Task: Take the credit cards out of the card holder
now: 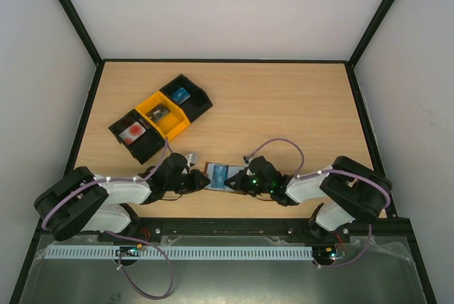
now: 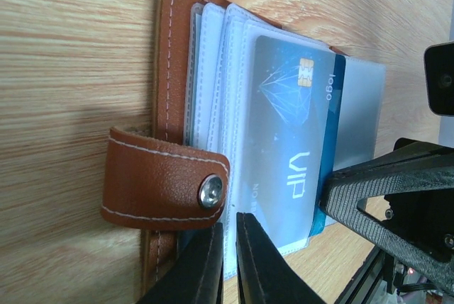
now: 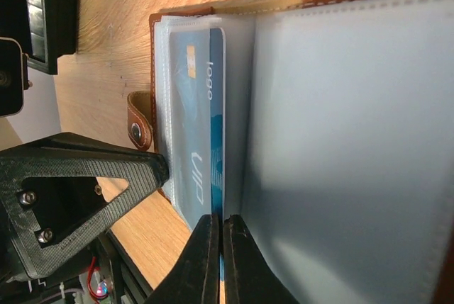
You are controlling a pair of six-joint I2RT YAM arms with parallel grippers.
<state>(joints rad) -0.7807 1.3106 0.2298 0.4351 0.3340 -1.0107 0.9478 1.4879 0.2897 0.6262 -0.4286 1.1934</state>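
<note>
Pale wood-grain tabletop (image 1: 298, 105) inside white walls carries everything. Readable print sits only on the blue plastic credit card (image 2: 284, 141): "VIP" in large white letters and "logo" in small ones beside a gold chip. It lies in a clear sleeve of the brown leather card holder (image 2: 167, 190), which has a stitched strap with a metal snap and lies open at the near edge between both arms.

The left wrist view shows the left gripper (image 2: 230, 226) pinched on a pale sleeve's edge. The right wrist view shows the right gripper (image 3: 215, 224) clamped on the blue card's edge.

Only the overhead view shows the black and yellow plastic trays (image 1: 174, 128) at far left. They hold a white card with a red blotch (image 1: 133, 132), a dark grey card (image 1: 159, 113) and a second blue card (image 1: 180, 94).
</note>
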